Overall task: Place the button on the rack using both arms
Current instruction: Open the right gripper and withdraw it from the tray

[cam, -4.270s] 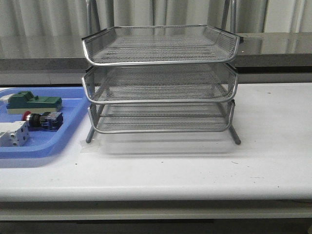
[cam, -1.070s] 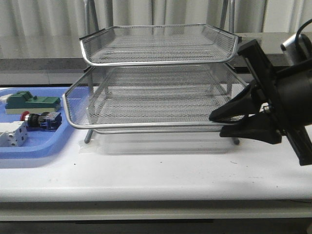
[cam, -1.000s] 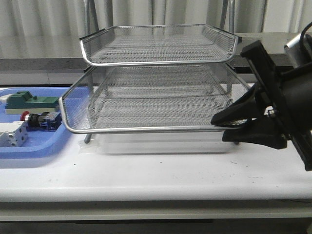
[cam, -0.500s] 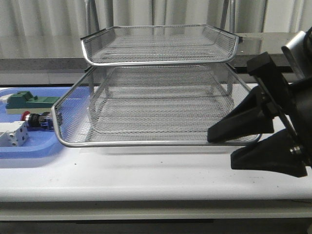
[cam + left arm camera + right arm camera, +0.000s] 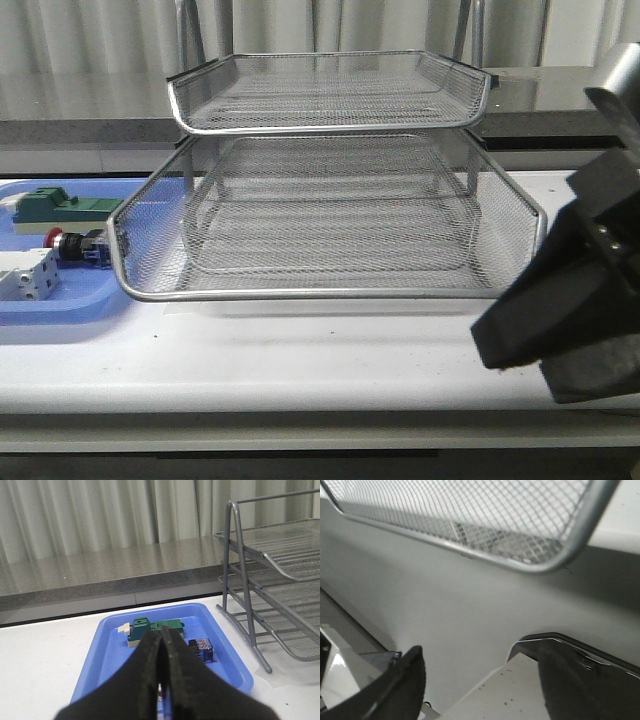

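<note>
Once let go, right gripper (image 5: 475, 675) withdrew.

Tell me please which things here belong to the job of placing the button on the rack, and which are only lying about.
Belong to the job:
- button, in the blue tray
- rack, middle tier pulled out
- right gripper, open, near that tier
- left gripper, shut, in front of the tray

Only lying about:
- blue tray
- green block
- white-grey block

Even, soft indoor light throughout; close claw (image 5: 161, 680) parts look blurred, and the rack (image 5: 330, 215) casts faint shadows.
</note>
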`<move>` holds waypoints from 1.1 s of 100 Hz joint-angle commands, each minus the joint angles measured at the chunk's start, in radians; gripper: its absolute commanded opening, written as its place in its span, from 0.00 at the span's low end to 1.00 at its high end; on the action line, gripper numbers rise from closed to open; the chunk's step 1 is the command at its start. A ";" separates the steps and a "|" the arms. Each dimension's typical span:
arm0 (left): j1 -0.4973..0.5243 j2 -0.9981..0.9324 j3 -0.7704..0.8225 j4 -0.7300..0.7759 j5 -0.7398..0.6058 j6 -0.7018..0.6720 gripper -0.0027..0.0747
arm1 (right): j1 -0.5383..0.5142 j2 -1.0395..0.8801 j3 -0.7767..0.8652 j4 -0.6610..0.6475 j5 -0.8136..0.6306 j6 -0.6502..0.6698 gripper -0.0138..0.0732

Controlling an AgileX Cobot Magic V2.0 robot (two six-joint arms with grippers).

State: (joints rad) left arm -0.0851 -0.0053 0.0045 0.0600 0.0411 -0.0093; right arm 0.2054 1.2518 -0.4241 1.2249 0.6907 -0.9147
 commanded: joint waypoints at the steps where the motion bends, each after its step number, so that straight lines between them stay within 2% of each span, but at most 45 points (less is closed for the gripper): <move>1: 0.002 -0.031 0.033 0.000 -0.078 -0.011 0.01 | -0.001 -0.093 -0.040 -0.166 0.012 0.152 0.71; 20: 0.002 -0.031 0.033 0.000 -0.078 -0.011 0.01 | -0.002 -0.275 -0.109 -0.568 0.013 0.505 0.70; 37: 0.002 -0.031 0.033 0.000 -0.078 -0.011 0.01 | -0.002 -0.420 -0.196 -0.962 0.092 0.845 0.70; 48: 0.002 -0.031 0.033 0.000 -0.078 -0.011 0.01 | -0.002 -0.507 -0.236 -1.146 0.157 0.984 0.70; 57: 0.002 -0.031 0.033 0.000 -0.078 -0.011 0.01 | -0.002 -0.579 -0.253 -1.225 0.204 1.046 0.70; 78: 0.002 -0.031 0.033 0.000 -0.078 -0.011 0.01 | -0.002 -0.696 -0.256 -1.302 0.317 1.099 0.67; 90: 0.002 -0.031 0.033 0.000 -0.078 -0.011 0.01 | -0.002 -0.734 -0.256 -1.352 0.340 1.126 0.54; 110: 0.002 -0.031 0.033 0.000 -0.078 -0.011 0.01 | -0.002 -0.751 -0.256 -1.388 0.327 1.133 0.25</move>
State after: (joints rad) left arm -0.0851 -0.0053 0.0045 0.0600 0.0411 -0.0093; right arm 0.2054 0.4992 -0.6472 -0.1319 1.0731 0.2132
